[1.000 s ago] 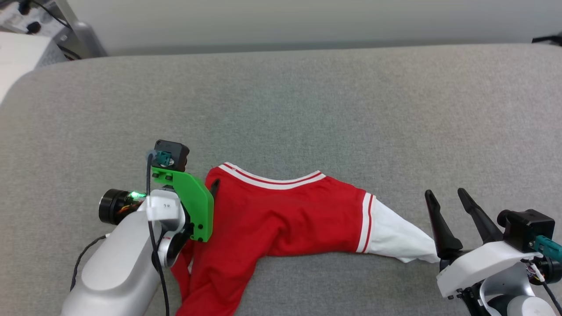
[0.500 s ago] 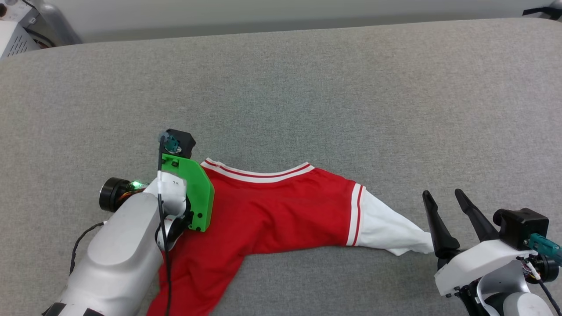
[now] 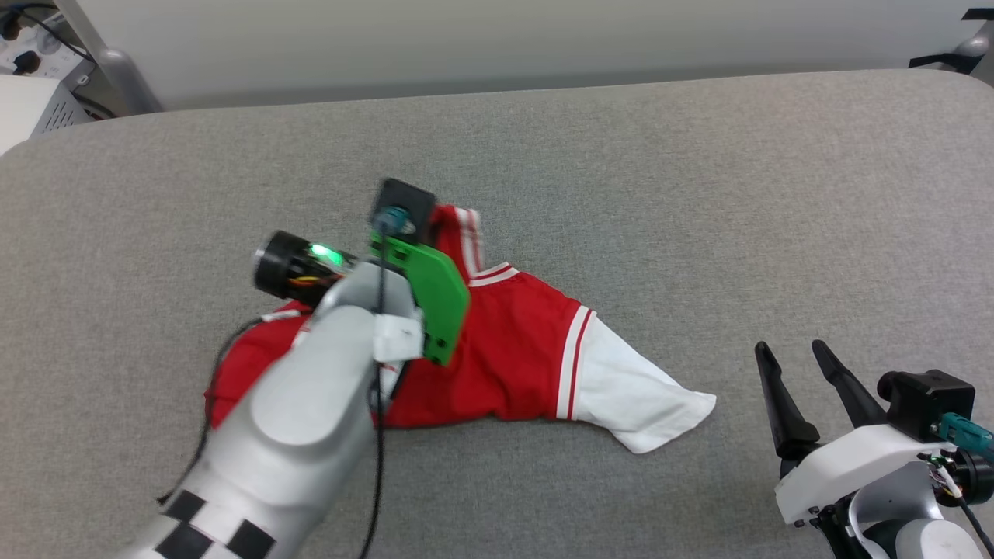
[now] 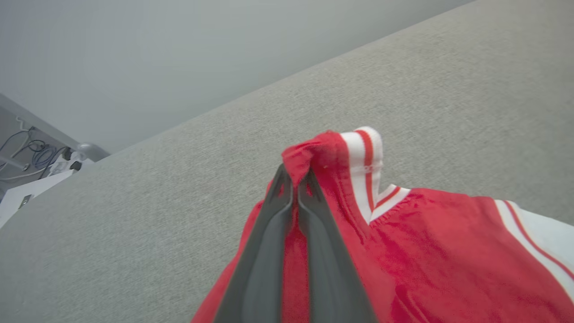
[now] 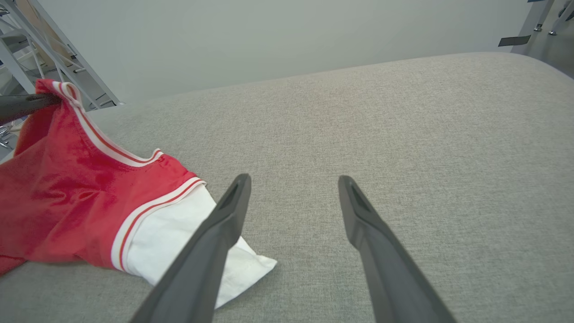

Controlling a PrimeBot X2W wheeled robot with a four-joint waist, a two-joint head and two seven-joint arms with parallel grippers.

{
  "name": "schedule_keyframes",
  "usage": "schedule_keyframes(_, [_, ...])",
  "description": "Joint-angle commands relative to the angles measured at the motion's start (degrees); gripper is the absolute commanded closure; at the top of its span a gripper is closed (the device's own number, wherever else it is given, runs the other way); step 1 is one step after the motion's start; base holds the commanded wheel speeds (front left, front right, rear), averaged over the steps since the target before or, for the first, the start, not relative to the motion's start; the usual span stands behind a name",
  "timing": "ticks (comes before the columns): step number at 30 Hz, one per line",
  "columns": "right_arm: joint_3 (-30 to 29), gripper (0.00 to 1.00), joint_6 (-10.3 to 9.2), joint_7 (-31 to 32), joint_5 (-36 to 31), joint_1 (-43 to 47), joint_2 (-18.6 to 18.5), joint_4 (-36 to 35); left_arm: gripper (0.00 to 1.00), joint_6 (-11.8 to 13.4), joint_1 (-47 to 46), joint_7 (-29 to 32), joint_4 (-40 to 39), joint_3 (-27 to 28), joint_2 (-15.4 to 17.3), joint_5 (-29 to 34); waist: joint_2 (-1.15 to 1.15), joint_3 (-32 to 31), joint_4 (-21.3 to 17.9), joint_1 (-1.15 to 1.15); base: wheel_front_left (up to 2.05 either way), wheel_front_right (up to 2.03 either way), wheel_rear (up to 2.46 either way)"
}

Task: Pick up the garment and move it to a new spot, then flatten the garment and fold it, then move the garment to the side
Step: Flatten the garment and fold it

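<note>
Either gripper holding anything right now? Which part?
Left gripper is shut on the garment, pinching a bunch of red fabric beside the striped collar trim. Right gripper is open, holding nothing.

no readable text, labels, brands or numbers

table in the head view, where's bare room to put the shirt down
The grey table is bare along its far side beyond the shirt, at far left, and in a strip between the white sleeve and the open right hand. Crowded at centre-left, where the shut left hand pinches the shirt near its collar.
</note>
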Motion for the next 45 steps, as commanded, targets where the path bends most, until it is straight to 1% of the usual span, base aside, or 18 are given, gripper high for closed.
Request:
schedule_keyframes(1, [-0.1, 0.00, -0.03, 0.3, -0.2, 0.2, 0.2, -0.3, 1.00, -1.2, 1.6, -0.1, 0.1, -1.7, -1.9, 0.3, 0.00, -0.1, -0.1, 0.00, 0.00, 0.00, 0.00])
schedule_keyframes(5, [-0.1, 0.00, -0.03, 0.8, -0.1, 0.3, 0.3, -0.7, 1.00, -4.4, 5.4, 0.5, 1.7, -6.7, -5.8, 0.4, 0.00, -0.2, -0.2, 0.00, 0.00, 0.00, 0.00])
schedule_keyframes(7, [-0.2, 0.00, -0.03, 1.0, -0.2, 0.3, 0.4, -0.9, 1.00, -5.7, 7.2, 0.5, 2.7, -8.6, -7.1, 0.3, 0.00, -0.2, -0.2, 0.00, 0.00, 0.00, 0.00])
schedule_keyframes(10, [-0.4, 0.00, -0.03, 1.1, -0.2, 0.4, 0.4, -1.2, 1.00, -6.9, 9.3, 0.2, 3.8, -10.5, -8.3, -0.1, 0.00, -0.3, 0.1, 0.00, 0.00, 0.00, 0.00])
schedule_keyframes(12, [-0.4, 0.00, -0.03, 1.2, -0.3, 0.5, 0.5, -1.3, 1.00, -6.9, 10.1, -0.4, 4.4, -10.9, -8.6, -0.3, 0.00, -0.5, 0.3, 0.00, 0.00, 0.00, 0.00])
schedule_keyframes(13, [-0.5, 0.00, -0.03, 1.2, -0.4, 0.6, 0.5, -1.4, 0.84, -6.7, 10.4, -1.2, 4.5, -10.8, -8.8, -0.4, 0.00, -0.7, 0.5, 0.00, 0.00, 0.00, 0.00])
schedule_keyframes(14, [-0.6, 0.00, -0.03, 1.3, -0.4, 0.7, 0.5, -1.5, 0.59, -6.3, 10.7, -1.9, 4.4, -10.7, -8.9, -0.4, 0.00, -0.8, 0.7, 0.00, 0.00, 0.00, 0.00])
schedule_keyframes(15, [-0.6, 0.00, -0.03, 1.3, -0.5, 0.8, 0.6, -1.6, 0.00, -5.9, 10.9, -2.9, 4.2, -10.6, -8.9, -0.4, 0.00, -1.0, 0.8, 0.00, 0.00, 0.00, 0.00])
schedule_keyframes(20, [-0.6, 0.00, -0.03, 1.5, -0.7, 1.6, 0.6, -1.9, 0.00, -3.3, 12.4, -7.9, 1.8, -8.9, -7.5, -0.4, 0.00, -2.5, 1.5, 0.00, 0.00, 0.00, 0.00])
schedule_keyframes(23, [-0.8, 0.00, -0.03, 1.6, -0.7, 2.2, 0.7, -2.1, 0.00, -1.8, 13.5, -9.5, -1.3, -7.5, -5.7, -0.8, 0.00, -3.4, 1.9, 0.00, 0.00, 0.00, 0.00])
schedule_keyframes(27, [-0.8, 0.00, -0.03, 1.8, -0.7, 2.4, 0.8, -2.4, 0.00, -0.3, 13.6, -9.0, -5.6, -5.2, -2.6, -1.8, 0.00, -3.8, 2.3, 0.00, 0.00, 0.00, 0.00])
schedule_keyframes(29, [-0.7, 0.00, -0.03, 1.8, -0.7, 2.4, 0.8, -2.5, 0.00, -0.2, 12.8, -7.7, -7.2, -4.0, -0.8, -2.4, 0.00, -3.5, 2.4, 0.00, 0.00, 0.00, 0.00])
schedule_keyframes(31, [-0.4, 0.00, -0.03, 1.8, -0.5, 2.1, 0.8, -2.7, 0.00, -0.9, 11.4, -5.6, -8.3, -2.6, 1.1, -3.6, 0.00, -2.8, 2.2, 0.00, 0.00, 0.00, 0.00])
schedule_keyframes(35, [0.6, 0.00, -0.03, 1.6, -0.2, 0.9, 0.8, -2.6, 0.00, -3.4, 7.5, -0.2, -7.6, 0.2, 4.9, -6.8, 0.00, -0.4, 0.9, 0.00, 0.00, 0.00, 0.00])
schedule_keyframes(38, [1.2, 0.00, -0.03, 1.3, 0.1, -0.2, 0.9, -2.1, 0.00, -6.7, 4.2, 3.8, -5.6, 2.0, 7.0, -10.1, 0.00, 1.6, -0.6, 0.00, 0.00, 0.00, 0.00])
schedule_keyframes(40, [1.6, 0.00, -0.03, 1.0, 0.4, -1.0, 0.9, -1.6, 0.00, -9.3, 2.0, 6.9, -3.9, 2.4, 8.1, -11.9, 0.00, 3.0, -1.7, 0.00, 0.00, 0.00, 0.00])
schedule_keyframes(42, [1.9, 0.00, -0.03, 0.6, 0.7, -1.7, 0.9, -1.1, 0.00, -11.3, -0.2, 10.2, -2.2, 2.2, 9.0, -13.5, 0.00, 4.4, -2.7, 0.00, 0.00, 0.00, 0.00])
schedule_keyframes(45, [2.2, 0.00, -0.03, -0.1, 1.2, -2.6, 0.9, -0.2, 0.00, -12.9, -3.1, 14.7, 0.1, 1.4, 10.0, -15.6, 0.00, 6.2, -4.1, 0.00, 0.00, 0.00, 0.00])
